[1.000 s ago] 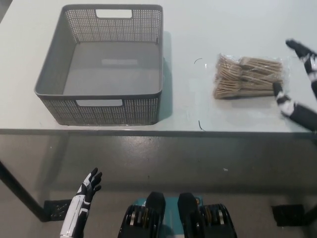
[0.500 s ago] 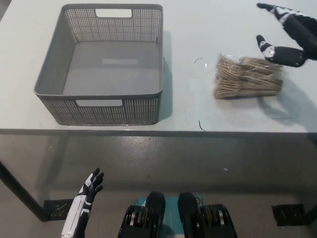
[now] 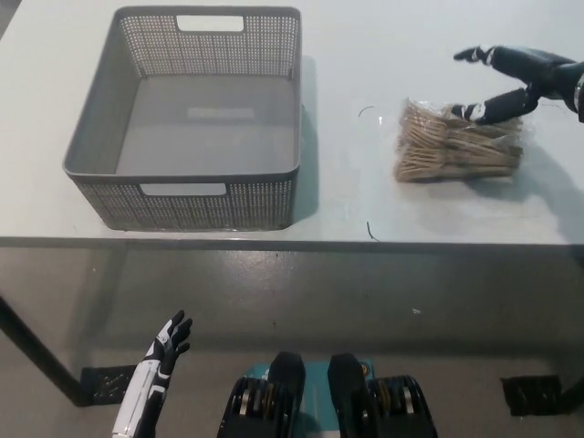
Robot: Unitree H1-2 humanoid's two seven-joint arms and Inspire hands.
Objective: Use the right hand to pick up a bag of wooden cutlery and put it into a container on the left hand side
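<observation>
A clear bag of wooden cutlery (image 3: 453, 143) lies on the white table (image 3: 356, 196), right of centre. My black right hand (image 3: 511, 80) hovers over the bag's far right end, fingers spread and open, its lower fingertips close to or touching the bag's top edge. A grey perforated basket (image 3: 190, 114) stands empty on the table's left side. My white left hand (image 3: 157, 360) rests low at the lower left, below the table edge, fingers apart and holding nothing.
The table's front edge runs across the picture at about mid-height, with dark floor below it. A bare stretch of tabletop separates the basket from the bag. Small dark marks (image 3: 369, 230) lie on the table near the front edge.
My right hand has swung from the bag's right side around to its far side and come leftward and down toward the bag's top edge. The bag, basket and left hand have stayed put.
</observation>
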